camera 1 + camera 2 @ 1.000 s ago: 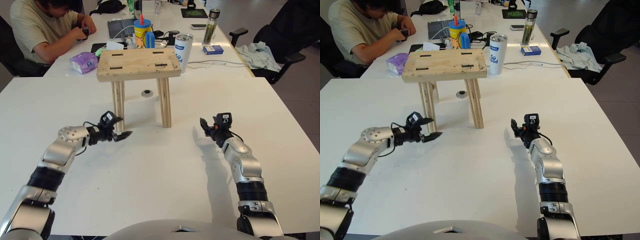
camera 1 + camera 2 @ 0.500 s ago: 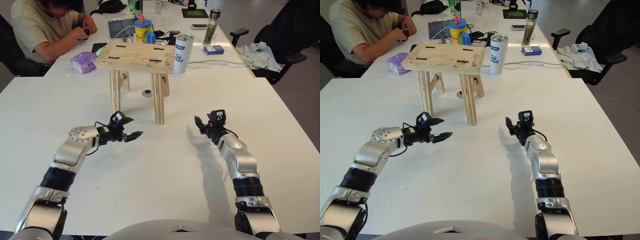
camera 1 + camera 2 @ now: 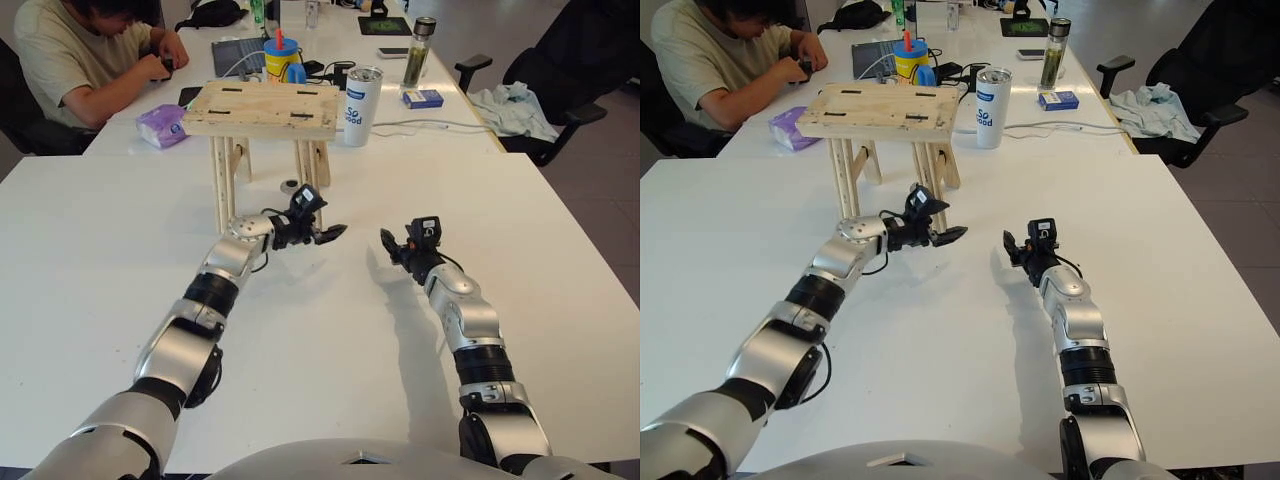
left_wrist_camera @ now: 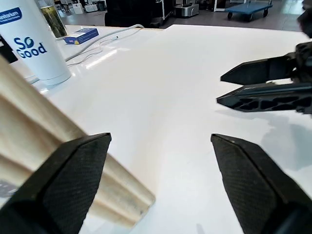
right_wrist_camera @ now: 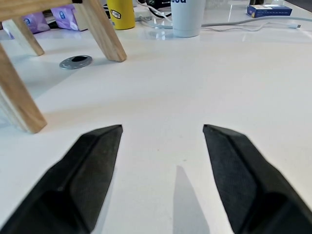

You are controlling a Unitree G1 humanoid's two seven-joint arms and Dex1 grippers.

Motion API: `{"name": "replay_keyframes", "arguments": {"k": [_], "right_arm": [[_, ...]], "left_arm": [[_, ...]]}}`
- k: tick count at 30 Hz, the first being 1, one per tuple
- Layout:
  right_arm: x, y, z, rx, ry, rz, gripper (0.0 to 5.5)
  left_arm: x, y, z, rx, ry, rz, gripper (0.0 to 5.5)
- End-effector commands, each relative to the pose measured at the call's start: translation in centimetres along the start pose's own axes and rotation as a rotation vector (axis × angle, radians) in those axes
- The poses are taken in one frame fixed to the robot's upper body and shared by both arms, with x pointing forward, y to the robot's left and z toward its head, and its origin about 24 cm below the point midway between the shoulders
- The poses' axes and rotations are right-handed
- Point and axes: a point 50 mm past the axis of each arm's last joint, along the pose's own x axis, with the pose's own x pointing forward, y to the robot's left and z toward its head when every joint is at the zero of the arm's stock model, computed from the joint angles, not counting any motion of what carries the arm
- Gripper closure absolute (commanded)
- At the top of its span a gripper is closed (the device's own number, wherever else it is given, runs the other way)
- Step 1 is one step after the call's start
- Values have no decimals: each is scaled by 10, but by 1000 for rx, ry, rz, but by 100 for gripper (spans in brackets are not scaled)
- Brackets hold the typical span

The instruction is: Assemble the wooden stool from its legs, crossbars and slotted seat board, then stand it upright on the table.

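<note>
Stool (image 3: 262, 108): fully built and upright on its legs near the far edge of the surface (image 3: 320, 370), a bit left of the middle. Nothing is touching it.

Change: the left pincer (image 3: 333, 234) has swung in from the left-edge side and crossed in front of the near legs. It now hangs just beside the near right leg (image 3: 302, 160), toward the middle of the surface. Its jaws are wide apart and empty.

The right pincer (image 3: 390, 245) has barely shifted relative to the stool. It's still low over the middle of the surface, jaws spread and empty. The two pincers now face each other, near but apart.

The head camera barely moved, so the stool's slide in frame looks like real motion, not just view shift.

Read: the task looks done. Both arms are free of the stool and no grasp is in progress.

Only risk I see: the left pincer is close to that leg, so a sloppy retract could nudge it. The tumbler (image 3: 355, 92) past the far edge is clear of the stool.
</note>
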Motion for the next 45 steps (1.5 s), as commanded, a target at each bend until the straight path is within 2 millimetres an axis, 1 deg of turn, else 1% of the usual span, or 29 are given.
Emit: {"name": "replay_keyframes", "arguments": {"k": [1,4,6,8,10,11,13,15,17,19,21,23,26,27,29,32,34,37,40,43,45], "right_arm": [[10,14,11,-11,-27,53,240],[10,17,12,-12,-33,65,240],[10,16,11,-11,-30,63,240],[10,13,9,-10,-26,53,240],[10,10,10,-7,-31,45,240],[11,10,13,-6,-39,43,240],[13,11,22,-7,-71,53,240],[14,7,27,-10,-89,56,240],[15,-3,30,-27,-87,35,240],[18,-11,37,-48,-95,19,240],[24,-13,47,-84,-109,13,240],[31,-9,57,-100,-137,39,240],[40,1,71,-73,-174,59,240],[42,6,72,-67,-180,69,240],[42,13,72,-61,-193,98,240],[40,16,65,-63,-195,121,240],[38,13,62,-53,-200,106,240],[38,11,65,-14,-222,89,240],[38,10,67,-3,-238,66,240],[34,9,61,5,-251,29,240],[29,10,55,17,-257,-9,240]], "left_arm": [[-14,33,2,190,114,96,170],[-22,42,0,266,171,122,170],[-28,46,0,259,148,119,170],[-32,44,-2,257,108,110,170],[-35,42,-3,225,28,129,170],[-39,40,-4,196,-42,161,170],[-56,37,-1,80,-225,286,170],[-75,28,3,20,-342,395,170],[-86,17,7,-36,-420,510,170],[-91,3,12,-70,-464,591,170],[-92,-9,13,-124,-485,646,170],[-89,-18,6,-237,-462,687,170],[-92,-26,-1,-299,-411,794,170],[-93,-25,1,-306,-416,842,170],[-90,-23,6,-323,-413,880,170],[-82,-18,10,-277,-368,938,170],[-79,-14,11,-272,-369,954,170],[-84,-7,11,-270,-388,983,170],[-92,5,9,-268,-408,989,170],[-93,18,12,-264,-421,968,170],[-93,23,18,-247,-436,939,170]]}}
